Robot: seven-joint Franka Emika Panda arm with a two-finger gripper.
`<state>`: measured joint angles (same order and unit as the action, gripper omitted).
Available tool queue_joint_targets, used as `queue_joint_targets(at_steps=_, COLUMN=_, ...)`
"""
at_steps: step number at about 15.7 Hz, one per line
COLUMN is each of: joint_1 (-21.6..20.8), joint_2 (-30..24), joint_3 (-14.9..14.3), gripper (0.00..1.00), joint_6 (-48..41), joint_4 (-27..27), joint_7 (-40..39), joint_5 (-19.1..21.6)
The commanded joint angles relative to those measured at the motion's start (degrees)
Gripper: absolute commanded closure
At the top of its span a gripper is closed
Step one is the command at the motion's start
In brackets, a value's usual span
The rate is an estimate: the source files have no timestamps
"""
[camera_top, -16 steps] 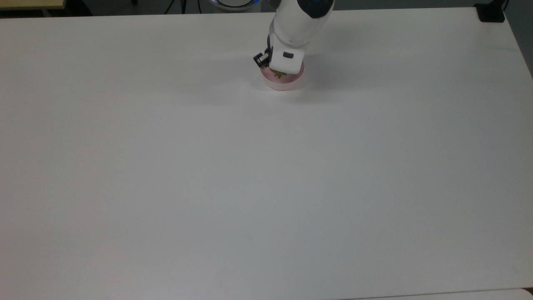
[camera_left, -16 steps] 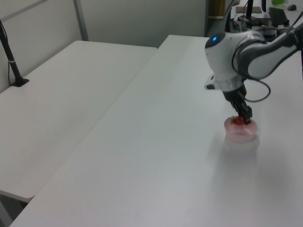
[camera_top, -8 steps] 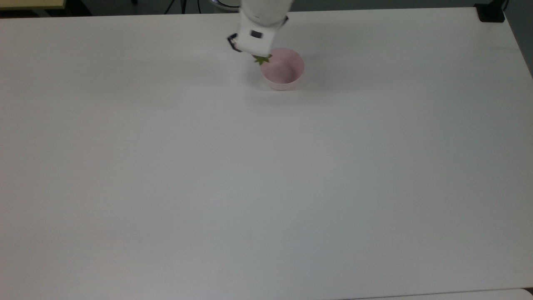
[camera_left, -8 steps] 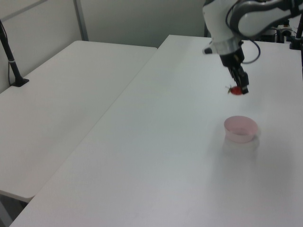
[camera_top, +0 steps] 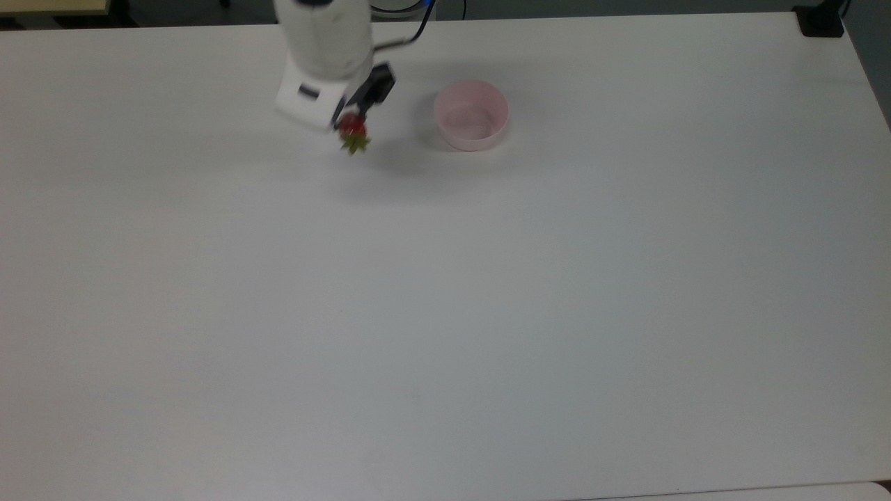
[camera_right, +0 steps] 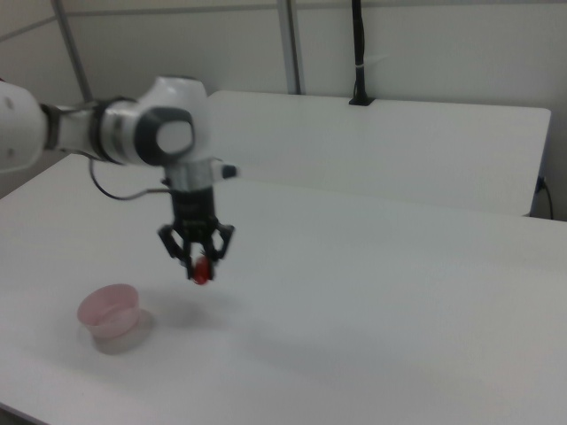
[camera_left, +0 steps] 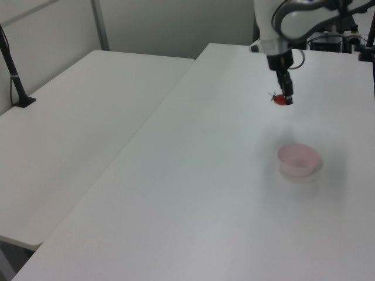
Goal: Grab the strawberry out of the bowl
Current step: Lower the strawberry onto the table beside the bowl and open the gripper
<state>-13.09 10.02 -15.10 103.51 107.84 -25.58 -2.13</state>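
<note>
**Strawberry held in claw, clear of bowl**

While raised above the desk (camera_top: 445,313), claw (camera_top: 350,122) closed on the strawberry (camera_top: 353,131). Fruit pinched between the two fingertips at the claw's lower end; red body clamped, green leafy cap (camera_top: 355,144) sticking out past the tips toward the top view's bottom. Same grip noted in the left view: claw (camera_left: 285,98), strawberry (camera_left: 282,100) at the very tip, leaves pointing to the left view's left. Confirmed in the right view: claw (camera_right: 198,255) pointing straight down, strawberry (camera_right: 203,271) hanging between the fingers, well above the surface.

Bowl (camera_top: 471,115) standing upright on the desk, pale pink, nothing inside. Positioned to the top view's right of the claw, apart from it, no contact. In the left view, bowl (camera_left: 299,160) lower in frame than the claw, slightly to the left view's right. In the right view, bowl (camera_right: 110,312) to the right view's left of the held fruit and below it.

Faint shadow (camera_top: 400,156) on the desk between strawberry and bowl in the top view.

Second white desk (camera_left: 70,123) alongside, bearing a black post (camera_left: 13,73) in the left view.
</note>
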Motion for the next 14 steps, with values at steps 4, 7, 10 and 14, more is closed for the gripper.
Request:
queue_joint_targets(at_steps=4, joint_1=2.4, joint_2=11.0, joint_3=-0.1, gripper=0.58, joint_6=12.9, joint_4=-1.2, joint_7=-0.2, joint_5=0.5)
queue_joint_targets(at_steps=7, joint_1=2.5, joint_2=11.5, joint_3=-0.1, gripper=0.0, joint_6=12.9, joint_4=-1.1, joint_7=0.1, joint_5=1.0)
queue_joint_targets(at_steps=10, joint_1=3.0, joint_2=10.5, joint_3=-0.1, gripper=0.0, joint_6=12.1, joint_4=-2.5, joint_7=0.2, joint_5=1.0)
queue_joint_targets(at_steps=14, joint_1=7.1, joint_2=1.3, joint_3=2.1, gripper=0.0, joint_6=11.5, joint_4=-2.1, joint_7=3.2, joint_5=0.7)
